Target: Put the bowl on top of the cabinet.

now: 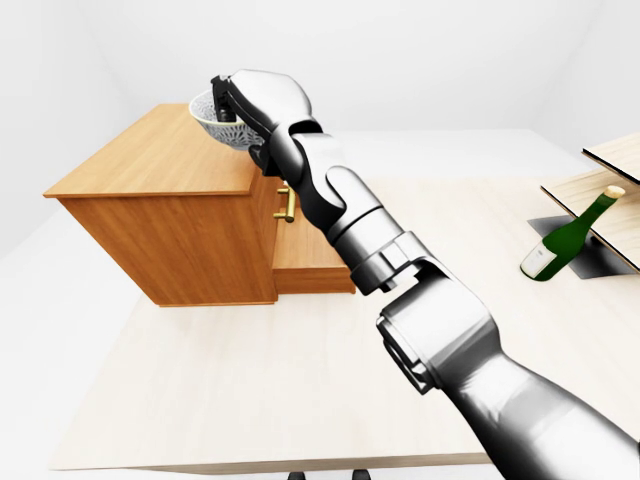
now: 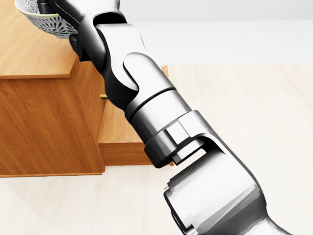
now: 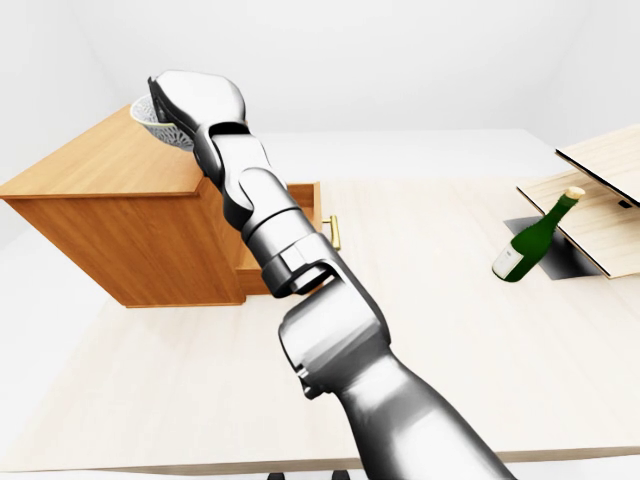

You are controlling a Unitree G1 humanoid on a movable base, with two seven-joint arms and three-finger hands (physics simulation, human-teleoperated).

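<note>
Arm stretched up-left, right hand clamped on bowl rim, bowl above cabinet top

**Cabinet**: warm brown wood with visible grain; its top and sides are taking on a soft satin sheen.
**Drawer**: the same wood, carrying a handle that is gleaming like polished brass.
**Bowl**: looking like glazed ceramic, white, with a fine dark pattern covering its outer wall.
**Right hand** and **right arm**: smooth, glossy silver shells that are catching bright highlights and dark reflections; the fingers are showing as matt black.
**Bottle**: dark green glass that is shining, with a pale label and a tan cap.
**Bench**: pale wood that is appearing matt and faintly grained.
</note>
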